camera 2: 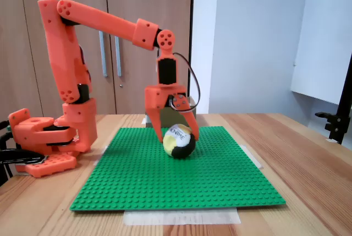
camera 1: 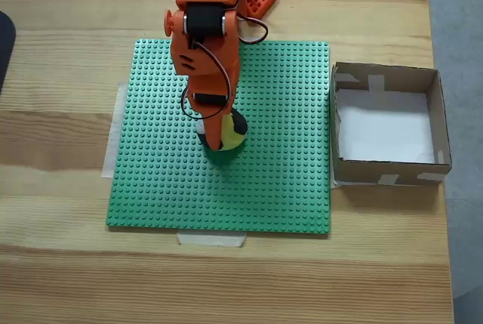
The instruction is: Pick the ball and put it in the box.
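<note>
1. The ball [camera 2: 179, 141] sits on the green studded mat [camera 2: 176, 181], near the mat's middle, a little toward its far edge in the side-on fixed view.
2. The orange arm [camera 2: 104, 24] reaches out over the mat and points the hand [camera 2: 177, 133] straight down onto the ball.
3. In the side-on fixed view the fingers [camera 2: 156, 118] straddle the ball, one on its left, one on its right, tips down around its upper half; the hand stands open about as wide as the ball, and I cannot tell whether the pads press it.
4. The ball rests on the mat, not lifted.
5. From above, the hand [camera 1: 217, 139] covers most of the ball [camera 1: 232, 134]; yellow and black panels peek out on the right.
6. The box [camera 1: 434, 112] stands on the tabletop [camera 1: 60, 279] just beside the mat's right edge in that view, well apart from the ball.
</note>
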